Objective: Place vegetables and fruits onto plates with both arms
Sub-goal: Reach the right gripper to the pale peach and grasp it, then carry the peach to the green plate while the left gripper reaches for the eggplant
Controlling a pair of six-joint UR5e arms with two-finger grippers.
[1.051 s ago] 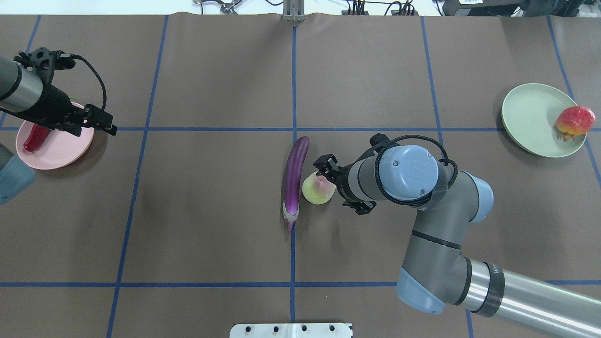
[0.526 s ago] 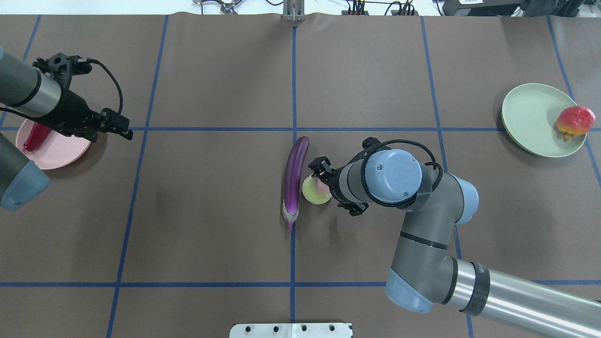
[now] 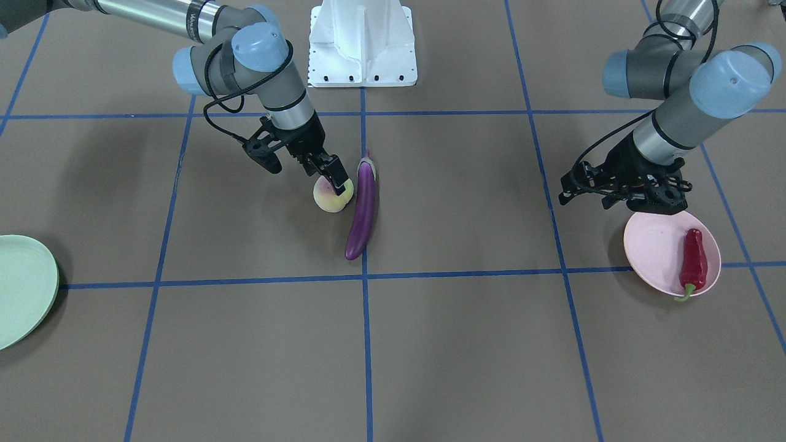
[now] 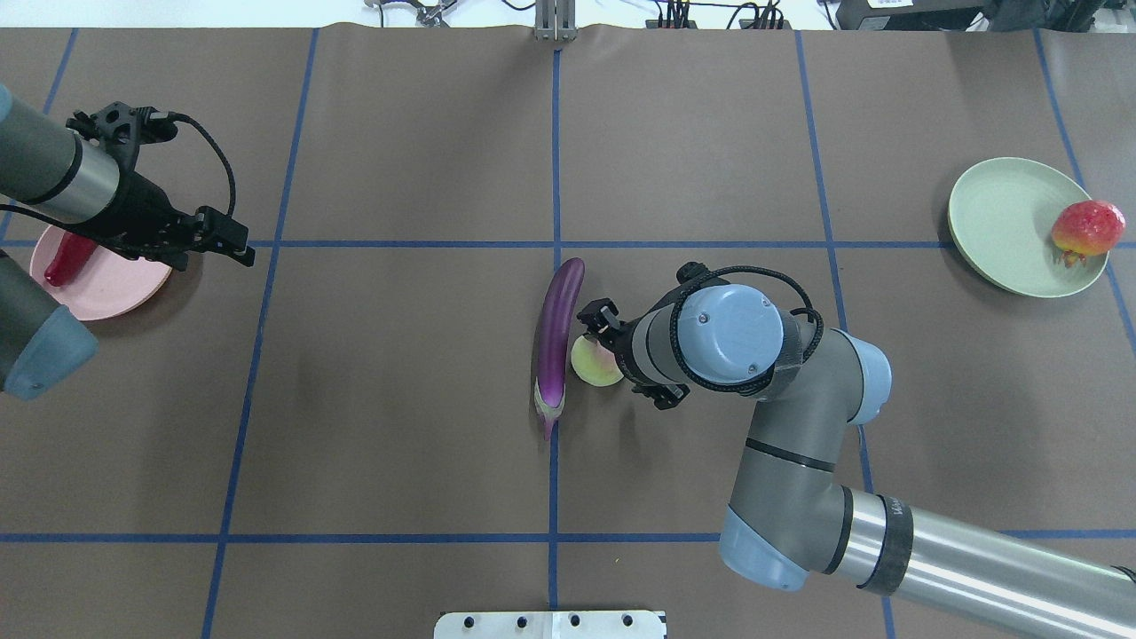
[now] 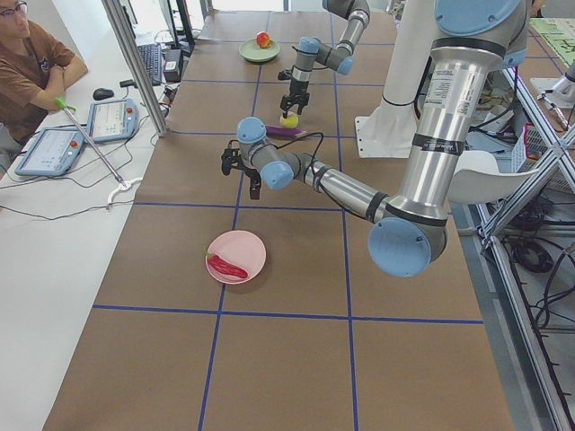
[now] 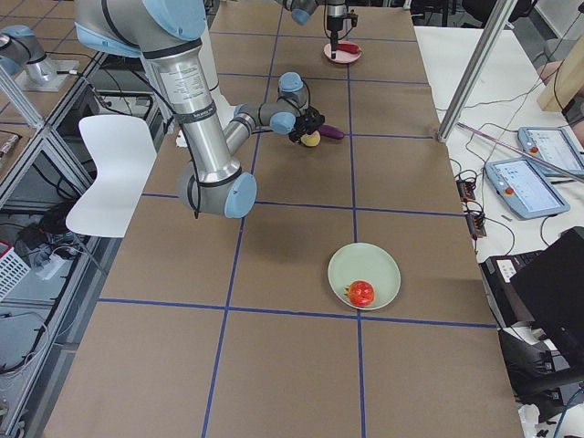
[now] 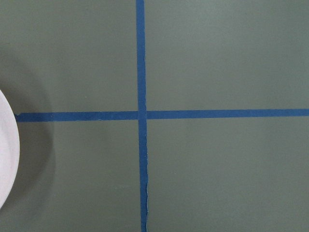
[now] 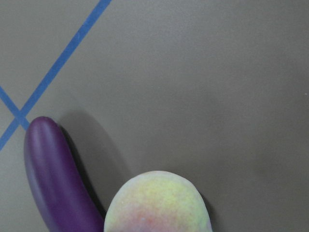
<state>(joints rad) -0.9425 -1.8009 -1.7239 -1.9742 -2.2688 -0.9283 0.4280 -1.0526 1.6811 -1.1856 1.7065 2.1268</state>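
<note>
My right gripper point(image 3: 326, 175) is down on the peach point(image 3: 331, 197). The peach lies on the table point(image 3: 466, 344) just beside the eggplant point(image 3: 361, 209). My fingers do not squeeze it yet. My left gripper point(image 4: 238, 246) hangs with its fingers apart near the pink plate point(image 3: 654, 252), where the chili point(image 3: 692, 261) lies. The pomegranate point(image 4: 1087, 229) sits on the green plate point(image 4: 1003, 222). The letters point(image 4: 893, 508) on my right arm point(image 4: 790, 444) are too small to read.
</note>
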